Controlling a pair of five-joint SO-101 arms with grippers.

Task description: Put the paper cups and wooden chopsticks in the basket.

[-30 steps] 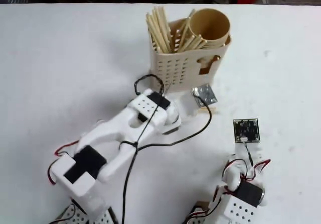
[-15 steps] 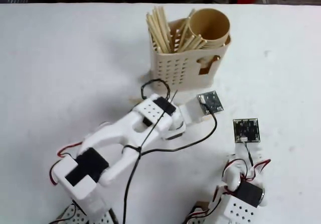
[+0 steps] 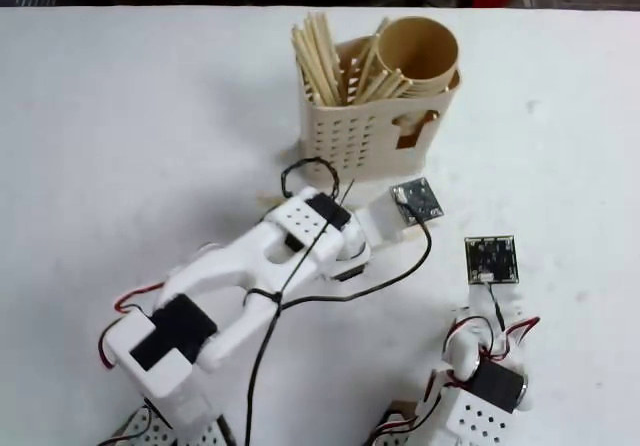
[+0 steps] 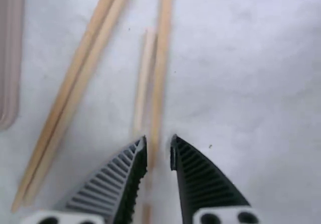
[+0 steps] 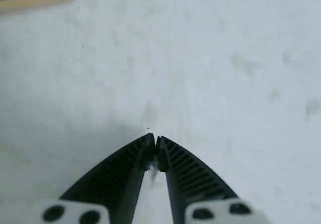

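The beige basket (image 3: 375,131) stands at the back of the table with a paper cup (image 3: 417,51) and a bundle of wooden chopsticks (image 3: 320,56) in it. My left arm (image 3: 300,231) reaches to just in front of the basket. My left gripper (image 4: 159,141) is low over the table, its jaws a narrow gap apart around one loose chopstick (image 4: 161,68). A paler chopstick (image 4: 143,83) and a pair of chopsticks (image 4: 75,93) lie beside it. My right gripper (image 5: 153,141) is shut on nothing over bare table, with one chopstick end (image 5: 37,0) farther off.
The basket's wall (image 4: 9,53) rises close beside the loose chopsticks. The right arm (image 3: 485,386) is folded near the table's front edge. A black cable (image 3: 390,271) loops over the table between the arms. Open white table lies on both sides.
The left arm pulled back from the basket and swung right, then held. Its wrist camera tilted slightly in the last half second. The right arm has not moved.
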